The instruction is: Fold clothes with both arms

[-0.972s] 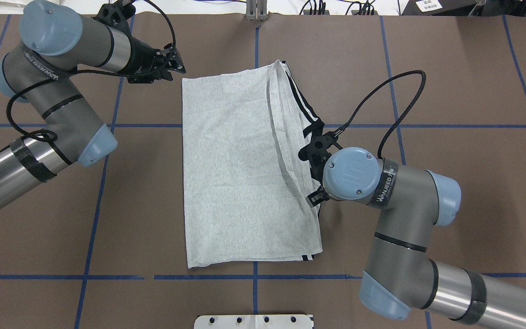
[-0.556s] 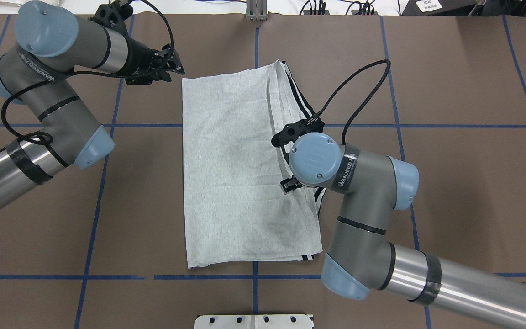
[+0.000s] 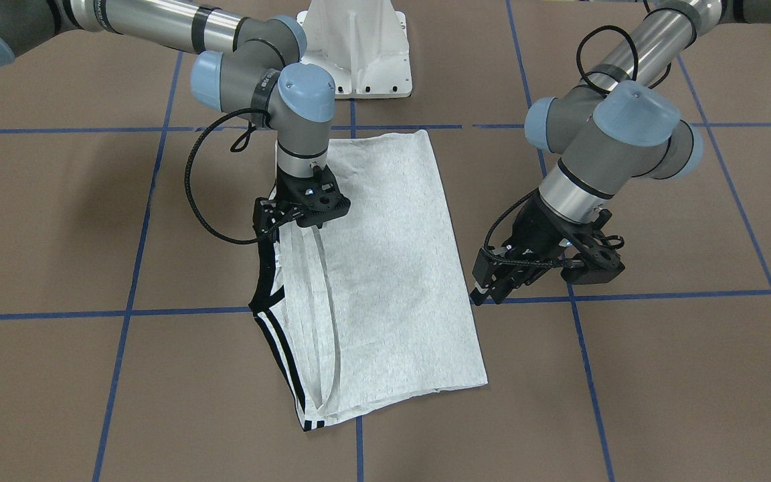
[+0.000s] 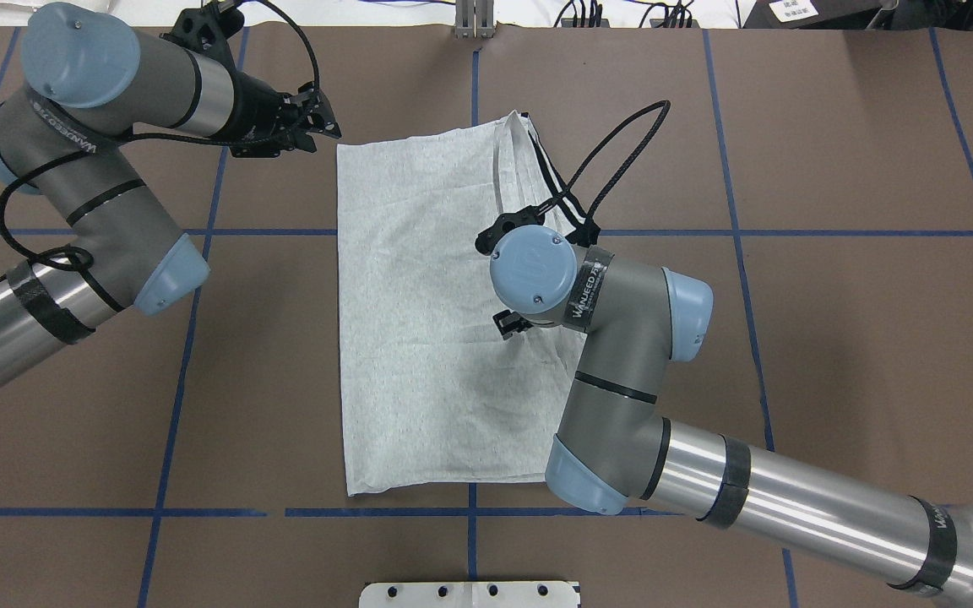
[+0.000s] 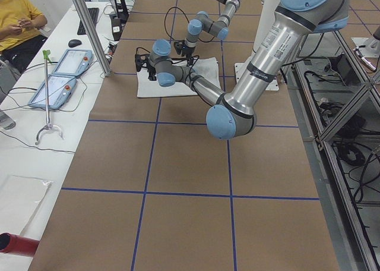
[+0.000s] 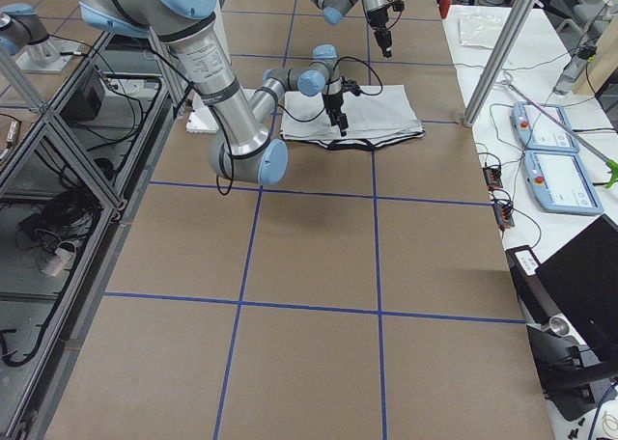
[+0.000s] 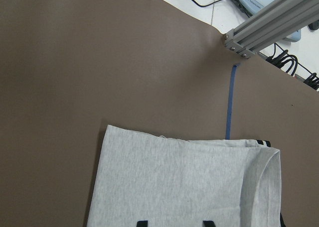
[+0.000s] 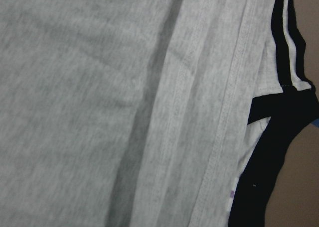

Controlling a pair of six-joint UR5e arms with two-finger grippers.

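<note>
One shirt, long axis top-to-bottom in the overhead frame, neckband right. My left fingers apart; my right arm hides its fingers: cannot tell.

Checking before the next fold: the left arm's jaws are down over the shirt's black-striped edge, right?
No, that is the right arm; its jaws are down over the shirt's black-striped edge, as the overhead view shows. The left arm stands beside the shirt's plain edge.

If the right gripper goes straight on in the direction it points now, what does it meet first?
Most likely the T-shirt: the right gripper points down at its folded edge layers, beside the black neckband. The gap above the cloth is unclear.
</note>
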